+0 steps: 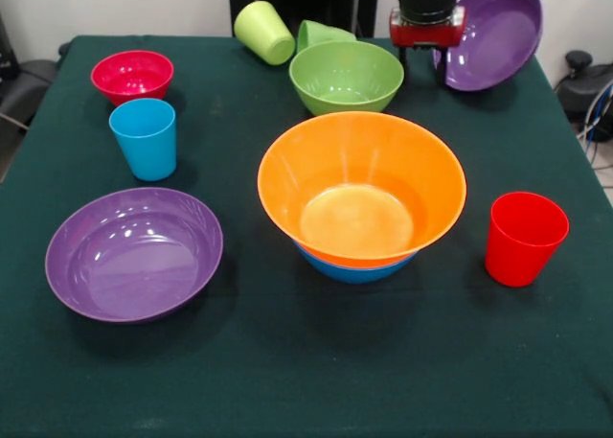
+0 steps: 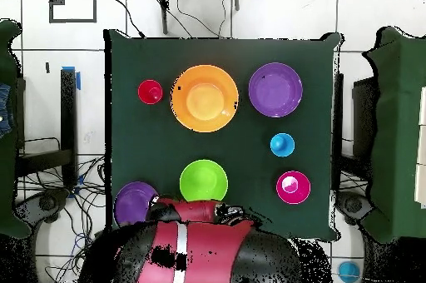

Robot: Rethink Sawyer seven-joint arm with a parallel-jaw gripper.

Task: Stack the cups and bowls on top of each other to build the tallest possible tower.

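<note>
The large orange bowl (image 1: 359,194) sits nested in the blue bowl (image 1: 354,268) at the table's middle; it also shows in the overhead view (image 2: 205,97). My gripper (image 1: 428,64) hangs at the far right, open beside the rim of a purple bowl (image 1: 493,31), which tilts up off the table. The other purple bowl (image 1: 134,251) lies front left. The green bowl (image 1: 347,74) stands behind the orange one. The small red bowl (image 1: 132,76) and the sky blue cup (image 1: 144,138) stand at the left, and the red cup (image 1: 525,237) at the right. The yellow-green cup (image 1: 264,33) and the green cup (image 1: 324,34) lie on their sides at the back.
The dark green table (image 1: 287,380) ends close behind the tilted bowl. Cables and a chair (image 1: 584,83) lie beyond the right edge. In the overhead view the arm (image 2: 191,246) covers the table's bottom edge next to the tilted bowl (image 2: 133,203).
</note>
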